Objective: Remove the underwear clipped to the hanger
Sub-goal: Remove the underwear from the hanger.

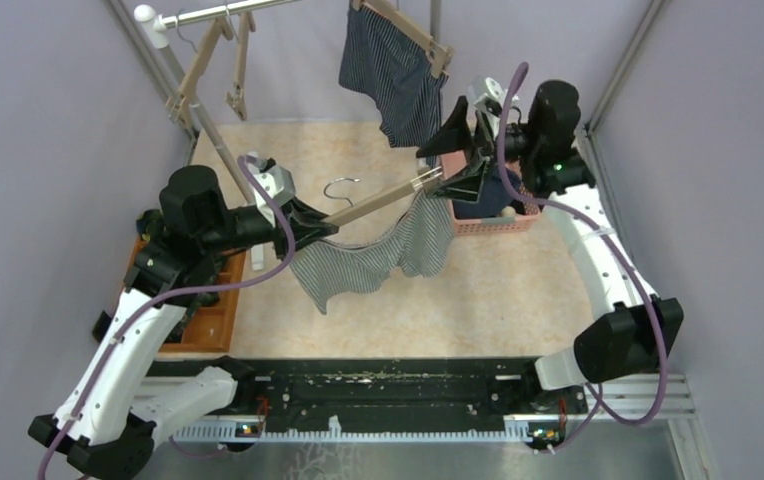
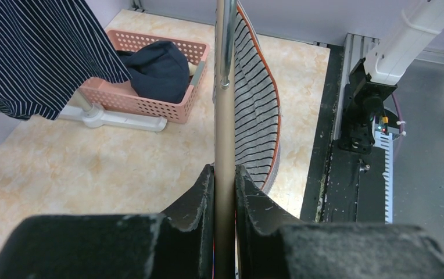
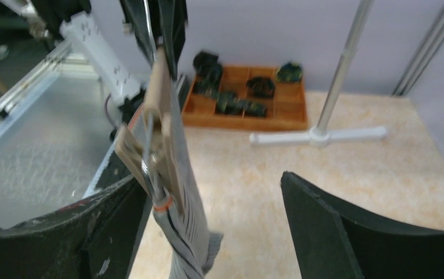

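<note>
My left gripper [image 1: 320, 228] is shut on the bar of a wooden hanger [image 1: 378, 203], which is held out level toward the right. In the left wrist view the jaws [image 2: 224, 186] pinch the bar [image 2: 224, 116]. The grey-white striped underwear [image 1: 378, 255] hangs from this hanger and also shows in the left wrist view [image 2: 254, 104]. My right gripper [image 1: 448, 170] is open at the hanger's far end. In the right wrist view the gripper [image 3: 212, 177] has the wooden clip [image 3: 150, 145] and the striped cloth [image 3: 188, 232] next to its left finger. Dark-blue pinstriped underwear [image 1: 393, 75] hangs clipped on the rack.
A pink basket [image 1: 518, 222] holding a navy garment [image 2: 158, 70] stands by the right arm. A wooden tray [image 3: 246, 96] of dark bundles sits at the left. The rack pole and foot [image 3: 318, 136] stand at the back, with empty hangers [image 1: 198, 70] on the rail.
</note>
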Available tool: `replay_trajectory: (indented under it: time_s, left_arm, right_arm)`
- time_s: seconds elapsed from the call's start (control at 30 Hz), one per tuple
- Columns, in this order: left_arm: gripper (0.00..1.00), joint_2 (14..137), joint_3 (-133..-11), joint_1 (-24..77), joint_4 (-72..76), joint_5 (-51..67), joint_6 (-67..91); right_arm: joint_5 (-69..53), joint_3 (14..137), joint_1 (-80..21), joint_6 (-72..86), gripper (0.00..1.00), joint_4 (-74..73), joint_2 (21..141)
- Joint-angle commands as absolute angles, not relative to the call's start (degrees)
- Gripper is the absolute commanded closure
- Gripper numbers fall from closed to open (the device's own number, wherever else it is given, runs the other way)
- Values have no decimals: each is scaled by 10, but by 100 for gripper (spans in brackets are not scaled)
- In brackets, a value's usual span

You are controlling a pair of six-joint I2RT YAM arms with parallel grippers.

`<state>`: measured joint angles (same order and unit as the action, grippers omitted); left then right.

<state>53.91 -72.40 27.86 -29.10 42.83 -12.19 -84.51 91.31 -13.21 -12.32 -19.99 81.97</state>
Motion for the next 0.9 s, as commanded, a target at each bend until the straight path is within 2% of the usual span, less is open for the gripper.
replay_trajectory:
  time_s: [0.0, 0.07, 0.17, 0.47, 0.6, 0.87]
  left_arm:
    - [96, 536, -718, 277, -244, 454, -119]
    - [96, 536, -715, 277, -240, 455, -116]
    - [96, 539, -714, 277, -241, 453, -116]
    - [96, 546, -701, 278, -254, 401, -127]
    - [96, 555, -710, 277, -249, 381, -130]
    - [96, 554, -748, 278, -251, 369, -121]
  right_arm:
    - [-914, 786, -134, 490, 14, 620, 808]
    - [-918, 807, -138, 609, 17, 720, 839]
    - [-920, 832, -147, 652, 21, 750, 863]
    - [-918, 855, -149, 663, 23, 735, 871]
    - [-921, 856, -148, 660, 31, 724, 878]
    - [-907, 866, -129, 663, 30, 704, 908]
